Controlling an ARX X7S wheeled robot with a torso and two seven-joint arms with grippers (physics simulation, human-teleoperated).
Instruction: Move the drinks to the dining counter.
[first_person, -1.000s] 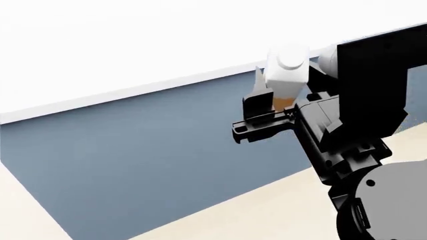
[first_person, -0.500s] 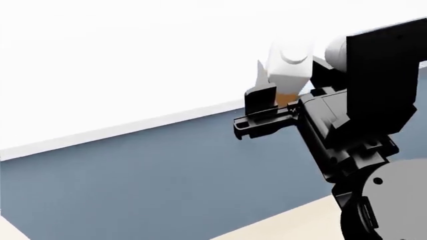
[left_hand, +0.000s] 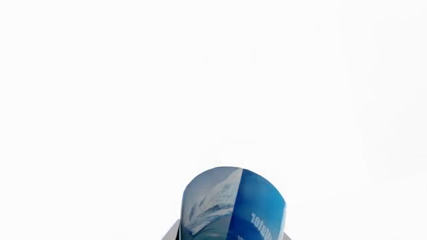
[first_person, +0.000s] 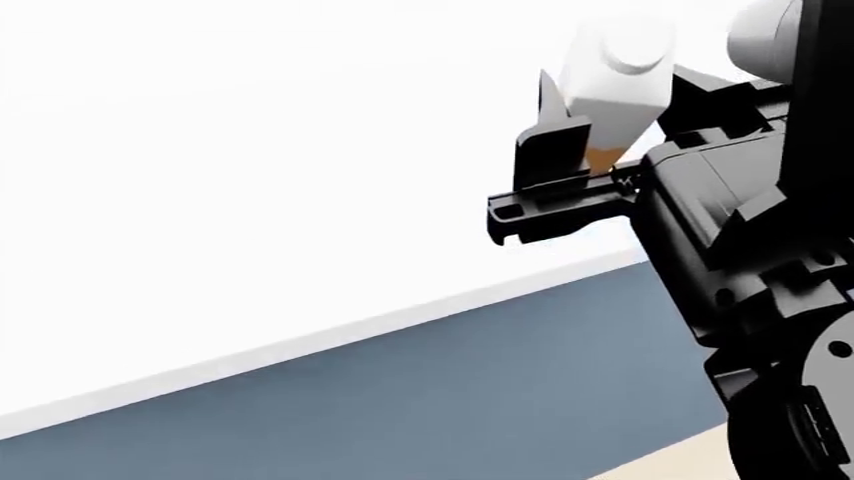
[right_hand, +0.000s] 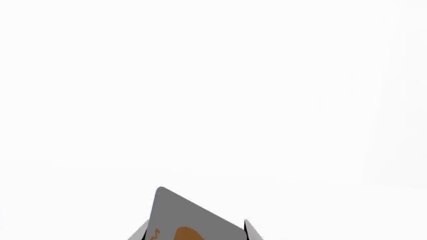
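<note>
In the head view my right gripper (first_person: 594, 150) is shut on the white carton (first_person: 617, 85) near its tan-orange base, holding it upright over the white top of the dining counter (first_person: 267, 150). The right wrist view shows the carton (right_hand: 193, 220) between two grey fingertips (right_hand: 252, 231), against plain white. In the left wrist view the water bottle (left_hand: 233, 205), with its blue label, sits in my left gripper (left_hand: 230, 235), with a grey finger (left_hand: 175, 232) pressed against its side. The bottle's cap is hidden. My left arm is out of the head view.
The counter's slate-blue side panel (first_person: 400, 410) runs below its white front edge (first_person: 334, 335). A sliver of beige floor (first_person: 667, 472) shows at the bottom. My right arm's black links (first_person: 747, 250) fill the right side of the head view.
The counter's front edge has dropped lower in the head view and the floor has nearly gone. The carton and right gripper have risen up and to the right, over the white top.
</note>
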